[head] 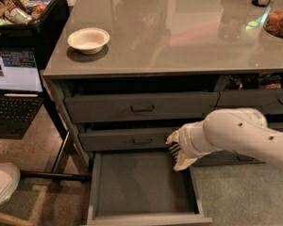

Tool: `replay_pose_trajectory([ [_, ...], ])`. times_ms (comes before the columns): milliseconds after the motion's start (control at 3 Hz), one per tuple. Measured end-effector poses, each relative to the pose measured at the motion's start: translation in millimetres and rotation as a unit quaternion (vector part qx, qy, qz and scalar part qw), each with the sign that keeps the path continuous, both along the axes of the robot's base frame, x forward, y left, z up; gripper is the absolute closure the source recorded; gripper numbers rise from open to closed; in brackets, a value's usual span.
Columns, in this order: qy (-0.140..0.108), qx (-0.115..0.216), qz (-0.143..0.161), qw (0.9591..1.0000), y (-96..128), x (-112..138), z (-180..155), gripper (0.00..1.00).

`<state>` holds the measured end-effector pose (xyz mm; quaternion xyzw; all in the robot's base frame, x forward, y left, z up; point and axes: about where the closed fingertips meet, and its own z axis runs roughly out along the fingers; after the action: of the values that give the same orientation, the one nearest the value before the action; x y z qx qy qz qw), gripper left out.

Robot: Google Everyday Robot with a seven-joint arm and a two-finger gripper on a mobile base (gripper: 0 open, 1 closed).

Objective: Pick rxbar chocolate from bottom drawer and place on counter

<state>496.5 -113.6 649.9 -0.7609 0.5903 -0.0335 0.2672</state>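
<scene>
Camera view: the gripper (177, 150) is seen over the right rear corner of the open bottom drawer (132, 187), its fingers closed on the dark rxbar chocolate (173, 148). Above the drawer, the counter (179, 36) is topped by a white bowl (88, 40).

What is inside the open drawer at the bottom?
The bottom drawer shows only its bare grey floor. The gripper hangs over its back right corner and hides that spot, but the rxbar chocolate is held in its fingers, not lying there.
</scene>
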Motion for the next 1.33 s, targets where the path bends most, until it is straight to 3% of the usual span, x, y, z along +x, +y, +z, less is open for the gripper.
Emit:
replay_pose_trajectory([
  [333,-0.045,-0.023,-0.005,0.9987,-1.2,-0.9,56.2,1.00],
  [667,-0.045,-0.023,-0.005,0.9987,-1.2,-0.9,56.2,1.00],
  [1000,-0.067,-0.026,-0.007,0.9974,-2.3,11.9,85.7,1.00],
  [1333,-0.119,-0.044,-0.007,0.9920,6.5,34.9,151.7,1.00],
])
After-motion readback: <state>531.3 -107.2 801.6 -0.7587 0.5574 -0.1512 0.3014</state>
